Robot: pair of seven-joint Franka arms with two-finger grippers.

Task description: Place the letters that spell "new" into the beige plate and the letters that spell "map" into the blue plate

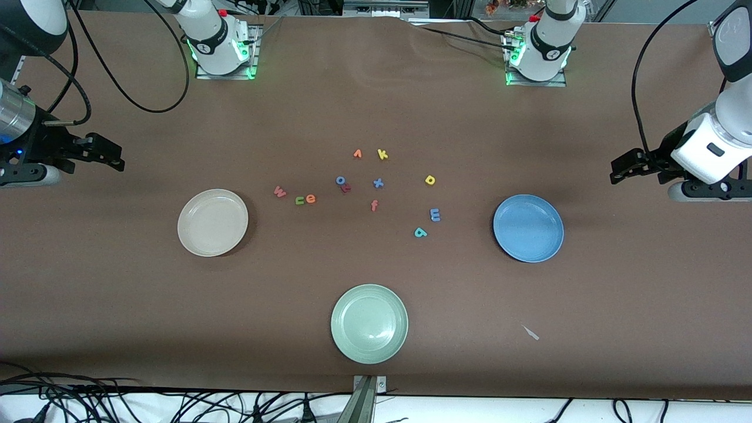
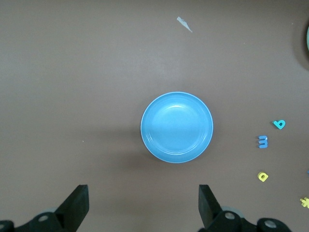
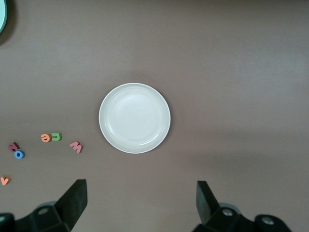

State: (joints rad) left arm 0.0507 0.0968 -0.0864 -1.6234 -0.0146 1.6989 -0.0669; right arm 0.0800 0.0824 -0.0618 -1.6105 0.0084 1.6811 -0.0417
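The beige plate lies toward the right arm's end of the table. Beside it are the pinkish-red w, green n and orange e. Toward the left arm's end lies the blue plate, with the yellow p, blue m and teal a beside it. Both plates hold nothing. My right gripper hangs open above the table near the beige plate. My left gripper hangs open near the blue plate.
A pale green plate sits nearest the front camera, midway along the table. Loose letters lie in the middle: orange v, yellow k, blue o, blue x, pinkish-red f. A small pale scrap lies nearer the camera than the blue plate.
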